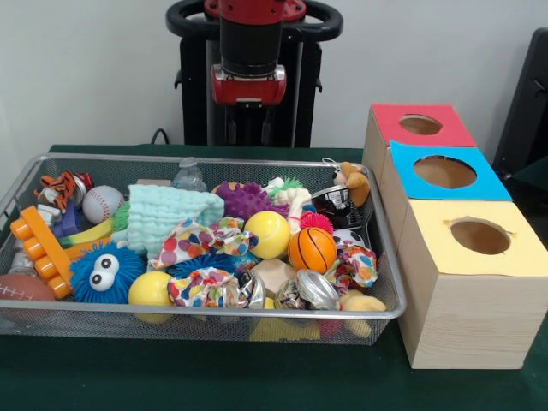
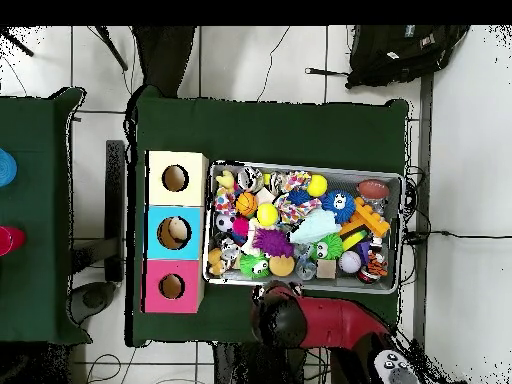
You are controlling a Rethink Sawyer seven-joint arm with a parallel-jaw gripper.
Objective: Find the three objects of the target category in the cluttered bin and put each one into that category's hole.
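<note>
Front view shows a wire mesh bin (image 1: 214, 317) crowded with toys, and the target category cannot be read from the scene, so the candidates are simply what lies inside: an orange basketball (image 1: 312, 249) near the middle, a yellow ball (image 1: 267, 234) just beside it, a second yellow ball (image 1: 151, 289) against the front wall, a baseball (image 1: 102, 204) toward the back, and a brown football (image 1: 21, 288) at one end. Around them sit a blue fuzzy toy with big eyes (image 1: 106, 271), a mint knitted cloth (image 1: 169, 213), a purple spiky ball (image 1: 243, 199), an orange plastic block (image 1: 38, 249) and spotted fabric scrunchies (image 1: 202, 287). Beside the bin stands a row of three wooden boxes, each with a round hole in its top: a yellow box (image 1: 475, 282) nearest the camera, a blue box (image 1: 441, 175) in the middle and a red box (image 1: 418, 128) farthest. The arm (image 1: 251, 51) hangs above the bin's far edge, well clear of the toys; its fingers are spread wide. From overhead, the arm (image 2: 300, 320) lies just outside the bin's (image 2: 300, 168) long side, on the green table (image 2: 270, 125).
</note>
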